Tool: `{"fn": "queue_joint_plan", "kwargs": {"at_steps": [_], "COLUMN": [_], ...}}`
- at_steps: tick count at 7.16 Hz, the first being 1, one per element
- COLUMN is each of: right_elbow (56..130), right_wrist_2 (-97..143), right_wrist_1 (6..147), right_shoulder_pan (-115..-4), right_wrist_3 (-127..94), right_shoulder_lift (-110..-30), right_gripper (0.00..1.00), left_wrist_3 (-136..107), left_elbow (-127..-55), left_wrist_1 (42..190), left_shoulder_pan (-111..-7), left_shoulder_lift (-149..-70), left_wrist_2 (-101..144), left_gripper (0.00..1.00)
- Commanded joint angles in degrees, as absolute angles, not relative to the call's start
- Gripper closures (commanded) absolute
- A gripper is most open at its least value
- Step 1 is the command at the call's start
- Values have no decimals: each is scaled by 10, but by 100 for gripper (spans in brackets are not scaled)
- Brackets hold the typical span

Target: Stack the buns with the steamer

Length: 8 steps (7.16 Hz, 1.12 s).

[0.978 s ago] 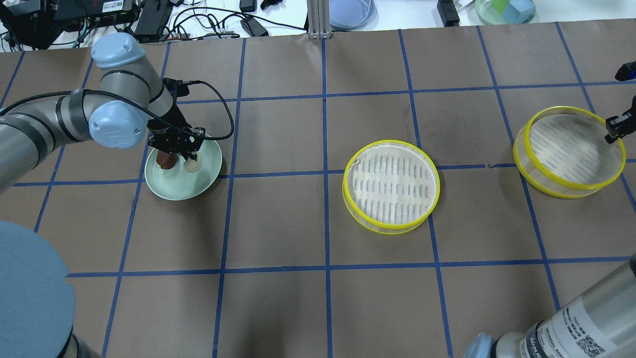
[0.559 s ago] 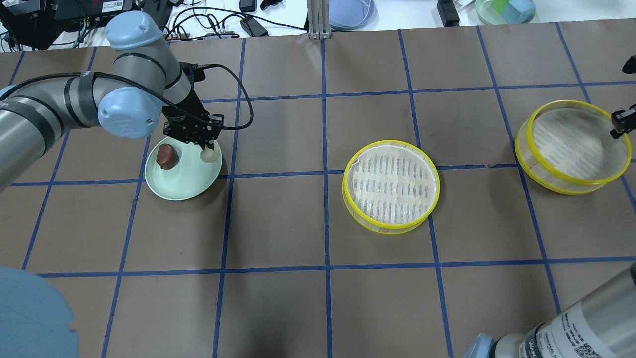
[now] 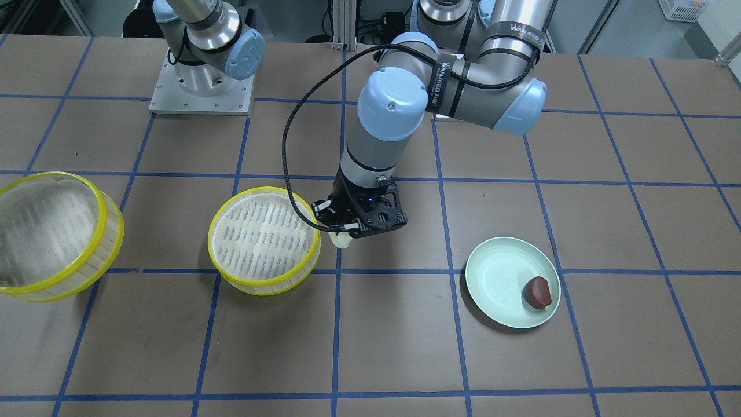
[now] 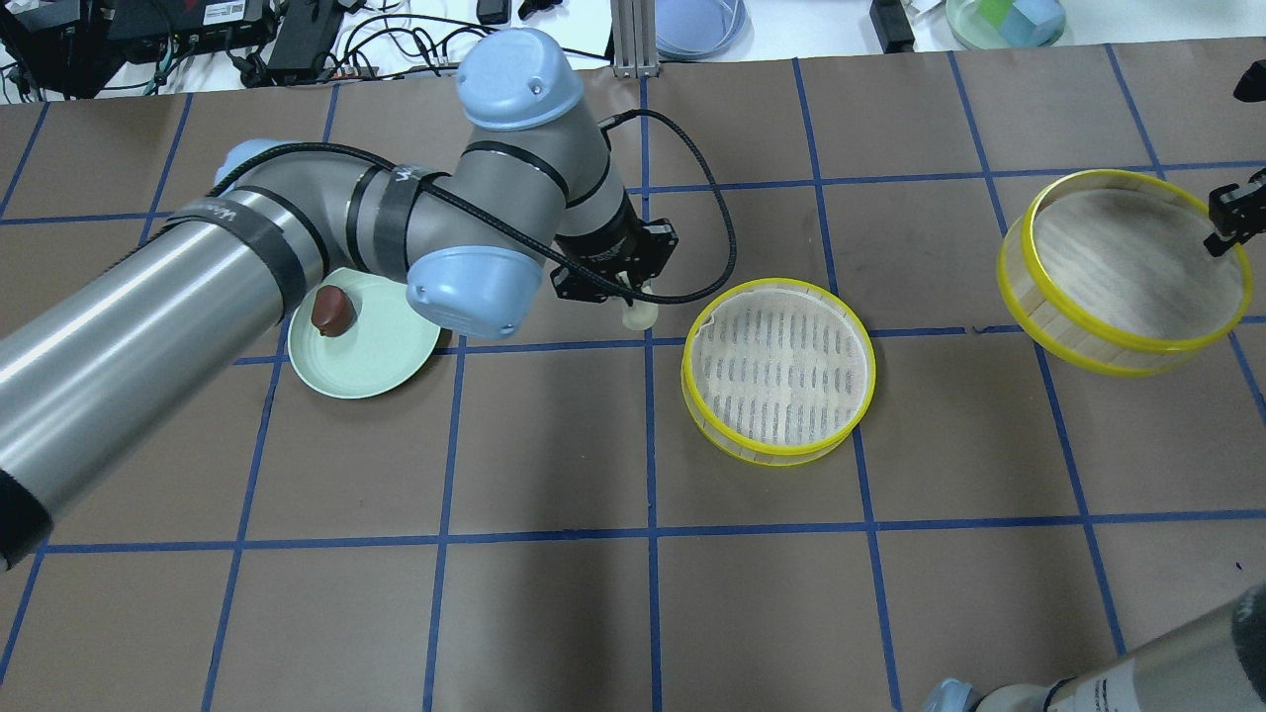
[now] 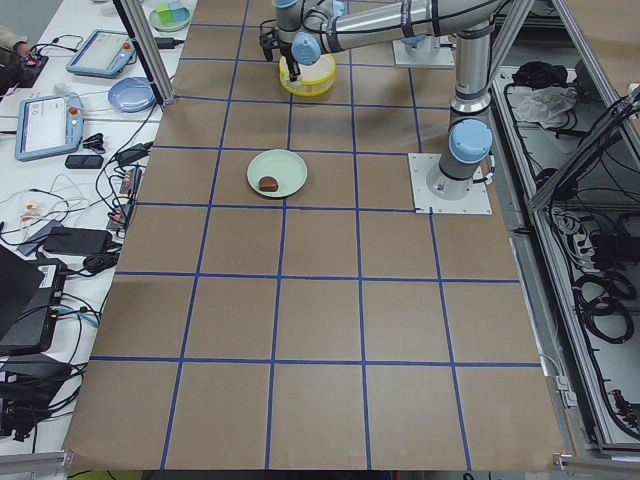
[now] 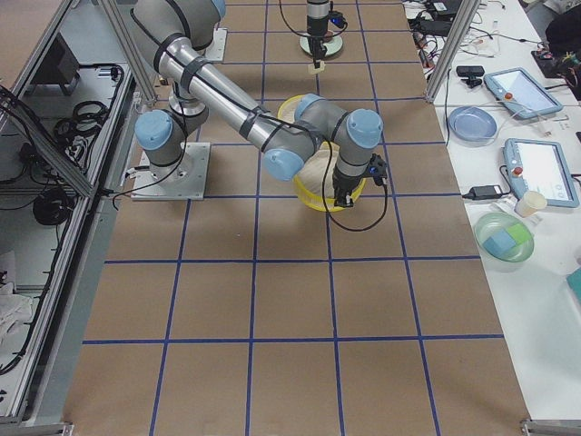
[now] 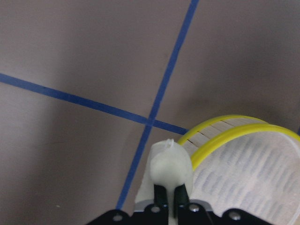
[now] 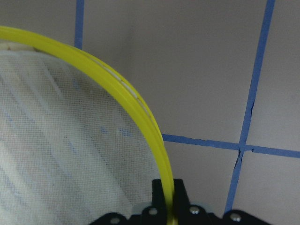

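Note:
My left gripper (image 4: 633, 303) is shut on the cream-white bun (image 4: 640, 315) and holds it above the table, just left of the centre steamer basket (image 4: 778, 371). The wrist view shows the bun (image 7: 170, 161) between the fingers, beside that basket's yellow rim (image 7: 234, 136). The dark reddish-brown bun (image 4: 333, 310) lies on the pale green plate (image 4: 381, 361). My right gripper (image 4: 1226, 225) is shut on the rim of the second steamer basket (image 4: 1123, 262), which hangs tilted above the table at the far right. Its rim (image 8: 140, 112) runs between the fingers.
A blue dish (image 4: 697, 25), a green bowl with blocks (image 4: 1004, 20) and cables lie beyond the table's far edge. The right arm's base plate (image 3: 200, 87) stands behind the baskets in the front-facing view.
My left arm has swung right from the plate with the cream-white bun, to beside the centre basket. The right gripper has raised and tilted the second basket.

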<state>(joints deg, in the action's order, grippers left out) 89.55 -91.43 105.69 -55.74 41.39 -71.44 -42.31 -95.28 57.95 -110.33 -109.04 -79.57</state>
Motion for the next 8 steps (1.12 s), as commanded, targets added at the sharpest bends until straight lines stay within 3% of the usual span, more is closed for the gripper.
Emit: {"fn": "queue_joint_plan", "kwargs": {"at_steps": [1, 2, 3, 4, 5, 6, 8], "right_elbow": [896, 897, 908, 928, 943, 945, 947], "right_wrist_2": [-921, -920, -921, -921, -922, -927, -940], "right_wrist_1": [1026, 1004, 995, 994, 996, 996, 991], "right_shoulder_pan": [-578, -589, -599, -608, -622, -641, -671], "right_wrist_3": [365, 341, 319, 292, 278, 251, 193], "right_shoulder_lift": [-729, -743, -752, -767, -779, -780, -781], "right_gripper": [100, 100, 100, 100, 100, 100, 100], "left_wrist_3": [-525, -546, -557, -557, -562, -584, -586], "left_elbow": [-950, -949, -948, -947, -947, -947, -947], "left_wrist_1": [506, 478, 464, 464, 455, 454, 454], "left_shoulder_pan": [-1151, -1169, -1181, -1186, -1188, -1189, -1189], "left_shoulder_lift": [-1125, -1149, -1165, -1171, -1172, -1172, -1172], "left_wrist_2": [-787, -787, -787, -791, -791, -790, -791], "left_gripper": [100, 100, 91, 38, 20, 11, 4]}}
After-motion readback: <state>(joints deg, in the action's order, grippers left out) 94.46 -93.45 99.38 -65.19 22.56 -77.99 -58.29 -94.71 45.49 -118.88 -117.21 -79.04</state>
